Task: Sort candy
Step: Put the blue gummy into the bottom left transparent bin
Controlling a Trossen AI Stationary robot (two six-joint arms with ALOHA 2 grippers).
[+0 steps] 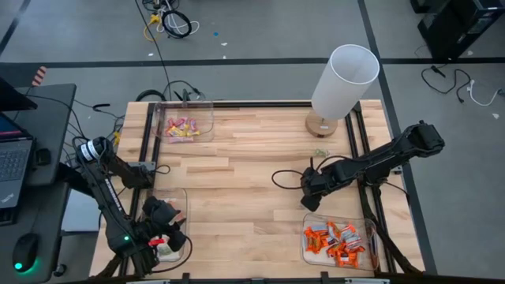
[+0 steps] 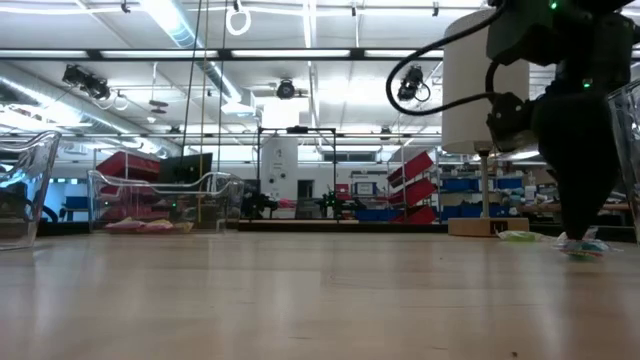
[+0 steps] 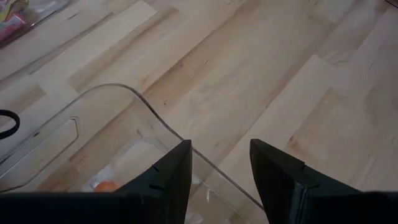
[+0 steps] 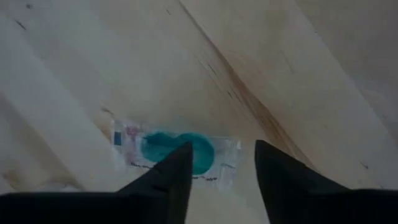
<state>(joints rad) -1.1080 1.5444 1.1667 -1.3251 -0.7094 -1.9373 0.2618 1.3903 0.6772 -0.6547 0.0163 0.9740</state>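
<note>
A single wrapped candy, clear wrapper with a teal-green centre, lies flat on the bare table, just in front of the right end effector. In the high view that end effector sits just beyond the bin of orange candy, on the lamp's side of it. The low view shows the same sweet resting on the wood under the dark tool.

The step in hand looks like a pick of this loose piece: the right end effector's fingers are spread, nothing between them, and the candy lies just ahead of the gap rather than inside it. The next move likely calls for a short advance so the fingers straddle the wrapper, then a descent to the wood and a close across the narrow body. The wrapper is thin and flat, so the tips will probably have to reach the surface or it may slip out.

The right arm reaches in from the bin's outer side, forearm angled low, wrist pitched down at the table.

The left arm waits far across the table from the orange bin, its end effector spread and empty above the rim of a clear bin. A third bin holding pink and yellow candy sits at the far corner.
</note>
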